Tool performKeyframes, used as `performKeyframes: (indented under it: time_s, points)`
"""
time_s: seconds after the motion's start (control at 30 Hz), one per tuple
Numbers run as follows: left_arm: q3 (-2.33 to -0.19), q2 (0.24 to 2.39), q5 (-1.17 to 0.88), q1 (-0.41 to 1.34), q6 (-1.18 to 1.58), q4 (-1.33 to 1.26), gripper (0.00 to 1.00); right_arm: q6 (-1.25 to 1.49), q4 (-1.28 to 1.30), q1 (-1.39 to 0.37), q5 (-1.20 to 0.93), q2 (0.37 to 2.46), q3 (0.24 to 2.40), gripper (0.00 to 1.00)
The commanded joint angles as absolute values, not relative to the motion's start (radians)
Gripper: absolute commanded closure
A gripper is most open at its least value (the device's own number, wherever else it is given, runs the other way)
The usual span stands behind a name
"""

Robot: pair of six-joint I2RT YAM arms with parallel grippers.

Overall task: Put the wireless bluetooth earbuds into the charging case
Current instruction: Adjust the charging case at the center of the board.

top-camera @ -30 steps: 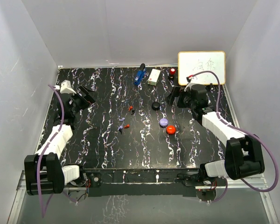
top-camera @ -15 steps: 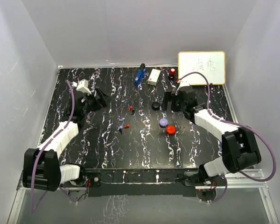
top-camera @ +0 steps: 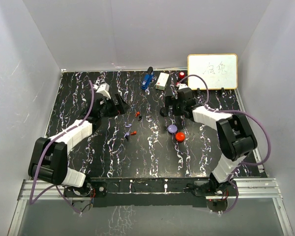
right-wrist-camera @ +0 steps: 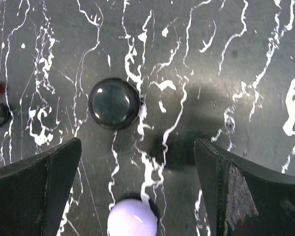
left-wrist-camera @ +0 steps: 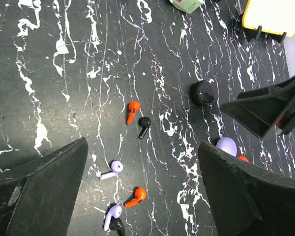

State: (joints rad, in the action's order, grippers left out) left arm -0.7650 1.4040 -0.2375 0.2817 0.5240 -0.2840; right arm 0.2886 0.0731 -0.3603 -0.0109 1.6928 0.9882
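1. While hovering with nothing gripped, seemed at the approach step; next called for lowering onto earbuds (left-wrist-camera: 132,110).
2. Hung wide open, empty: left gripper (left-wrist-camera: 142,147), right gripper (right-wrist-camera: 137,147).
3. Sat under right gripper: black case (right-wrist-camera: 114,103), purple case (right-wrist-camera: 132,217) nearer.
4. Lay scattered below left gripper, between its fingers (left-wrist-camera: 44,177): earbuds, mid-table, left of cases.

Red earbud (left-wrist-camera: 132,111); purple earbud (left-wrist-camera: 111,168); black white-veined table (left-wrist-camera: 49,108).
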Motion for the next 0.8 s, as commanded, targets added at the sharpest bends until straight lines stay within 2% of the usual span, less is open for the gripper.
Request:
performKeyframes:
  time_s: [0.0, 0.33, 0.77]
  points:
    - [-0.823, 1.424, -0.22, 0.307, 0.514, -0.284, 0.08, 0.305, 0.0, -0.365, -0.036, 1.78, 1.098, 0.02]
    - [-0.848, 1.451, -0.212, 0.318, 0.502, -0.264, 0.08, 0.341, -0.023, -0.389, -0.112, 1.889, 1.174, 0.02]
    - [-0.853, 1.468, -0.211, 0.318, 0.505, -0.272, 0.08, 0.396, -0.037, -0.502, -0.111, 1.881, 1.162, 0.02]
